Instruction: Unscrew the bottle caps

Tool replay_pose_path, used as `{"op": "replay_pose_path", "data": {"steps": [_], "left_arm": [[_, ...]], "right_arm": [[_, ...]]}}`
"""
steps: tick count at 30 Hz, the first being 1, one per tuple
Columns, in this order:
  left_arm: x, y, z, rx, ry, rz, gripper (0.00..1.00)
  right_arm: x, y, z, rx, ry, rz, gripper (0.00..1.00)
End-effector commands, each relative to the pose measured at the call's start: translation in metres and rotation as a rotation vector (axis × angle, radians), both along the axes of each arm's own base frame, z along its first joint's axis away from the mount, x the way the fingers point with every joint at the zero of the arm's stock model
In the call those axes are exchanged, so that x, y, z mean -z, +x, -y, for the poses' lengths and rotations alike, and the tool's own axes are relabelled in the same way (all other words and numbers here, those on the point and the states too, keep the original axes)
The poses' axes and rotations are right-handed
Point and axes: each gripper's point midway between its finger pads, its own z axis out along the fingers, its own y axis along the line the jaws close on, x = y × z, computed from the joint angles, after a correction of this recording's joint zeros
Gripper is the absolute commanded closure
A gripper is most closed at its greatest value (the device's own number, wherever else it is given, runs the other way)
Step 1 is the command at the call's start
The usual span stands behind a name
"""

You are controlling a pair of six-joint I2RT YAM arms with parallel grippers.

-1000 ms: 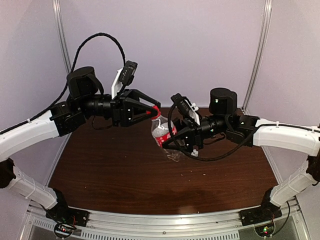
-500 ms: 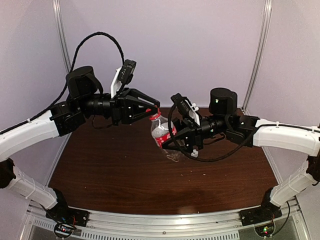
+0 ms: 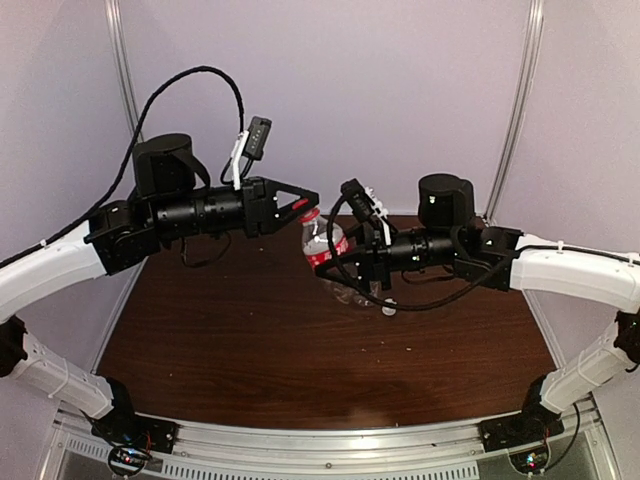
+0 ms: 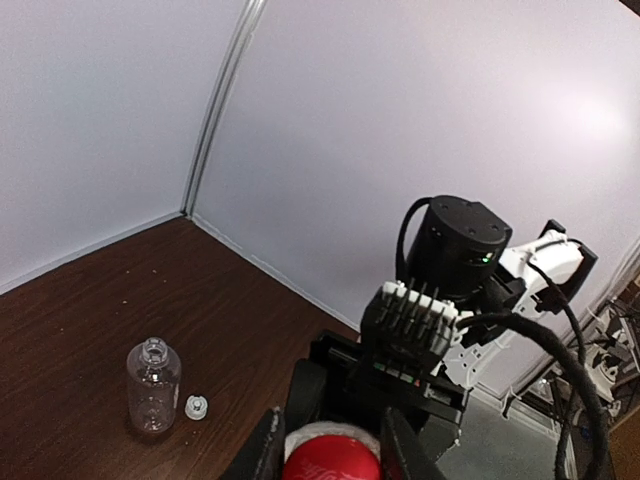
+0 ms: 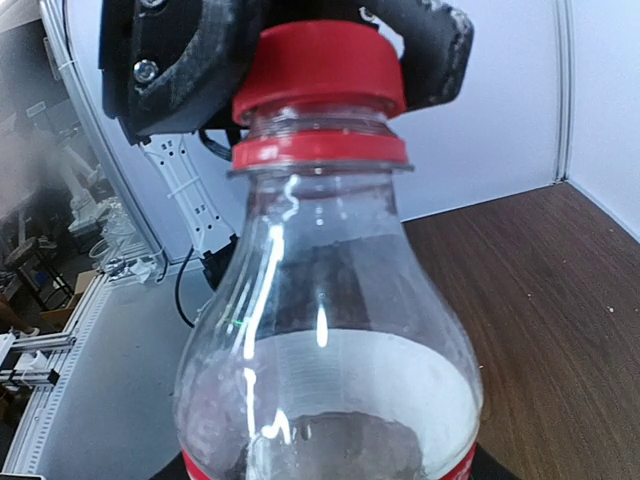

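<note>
The small round red plastic screw cap is seated on the neck of the short clear plastic bottle with a red label band, held tilted above the brown bench. The cap is pinched by the left claw; the body is clamped in the right claw. If the body is gripped too weakly, the bottle could be spun with the cap or dropped. A taller clear open bottle and a white cap are seen side by side on the bench.
</note>
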Motion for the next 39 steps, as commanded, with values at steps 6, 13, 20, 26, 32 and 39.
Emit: {"op": "replay_pose_path", "data": {"steps": [6, 13, 20, 26, 32, 39], "left_arm": [[-0.005, 0.023, -0.002, -0.249, 0.012, -0.069, 0.83], [-0.020, 0.010, -0.001, -0.166, -0.022, 0.020, 0.55], [-0.041, -0.013, -0.009, -0.013, -0.055, 0.152, 0.25], [-0.051, -0.032, -0.020, 0.154, -0.102, 0.242, 0.21], [-0.050, -0.060, -0.019, 0.384, -0.151, 0.315, 0.25], [-0.042, -0.063, -0.006, 0.483, -0.165, 0.296, 0.34]], "right_arm": [[-0.010, 0.033, 0.018, 0.254, 0.002, 0.043, 0.65], [-0.009, 0.016, 0.019, 0.169, 0.021, 0.051, 0.65], [-0.012, -0.010, 0.016, 0.016, 0.055, 0.057, 0.64], [-0.023, -0.039, 0.014, -0.161, 0.112, 0.042, 0.63], [-0.031, -0.054, 0.013, -0.267, 0.146, 0.008, 0.62], [-0.033, -0.058, 0.009, -0.322, 0.159, -0.017, 0.62]]}}
